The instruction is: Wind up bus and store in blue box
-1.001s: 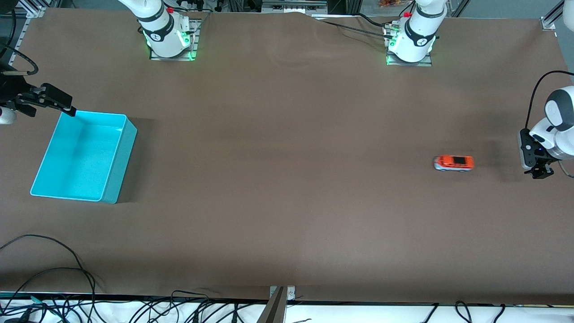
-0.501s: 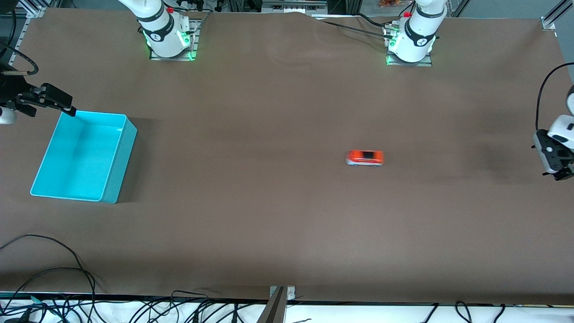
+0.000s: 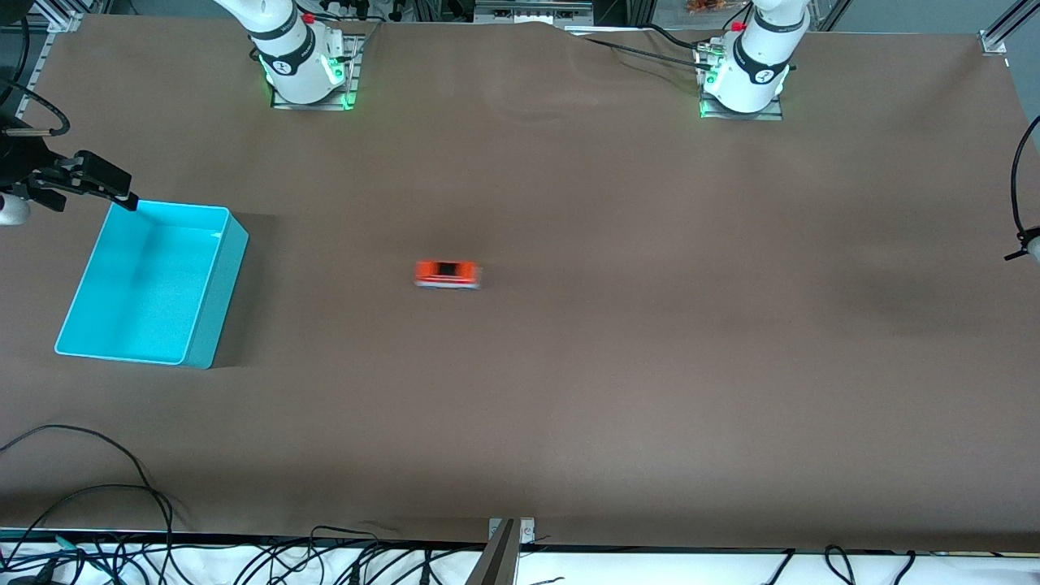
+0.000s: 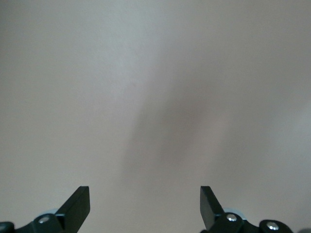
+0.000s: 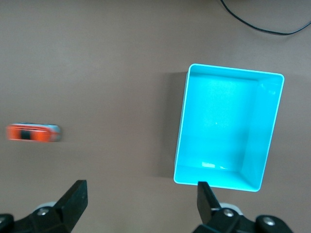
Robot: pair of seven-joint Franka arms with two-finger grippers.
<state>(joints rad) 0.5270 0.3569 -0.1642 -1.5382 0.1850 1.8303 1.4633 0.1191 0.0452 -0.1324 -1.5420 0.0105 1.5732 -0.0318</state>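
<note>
The small orange bus (image 3: 447,275) is on the brown table near its middle, blurred by motion, well apart from the blue box (image 3: 215,301) at the right arm's end. The box is open-topped and empty. My right gripper (image 3: 122,195) is open and empty, up in the air over the box's corner. Its wrist view shows the bus (image 5: 33,133) and the box (image 5: 182,126) below the open right gripper (image 5: 141,204). My left gripper (image 4: 145,206) is open and empty over bare table at the left arm's end. Only a sliver of that arm (image 3: 1025,246) shows in the front view.
The two arm bases (image 3: 305,65) (image 3: 743,73) stand along the table edge farthest from the front camera. Loose black cables (image 3: 97,487) lie at the table's near edge by the right arm's end. A cable (image 5: 262,22) also shows in the right wrist view.
The bus has rolled across the table from the left arm's end toward the box. The left gripper has drawn back almost out of the front view. The right arm has not moved.
</note>
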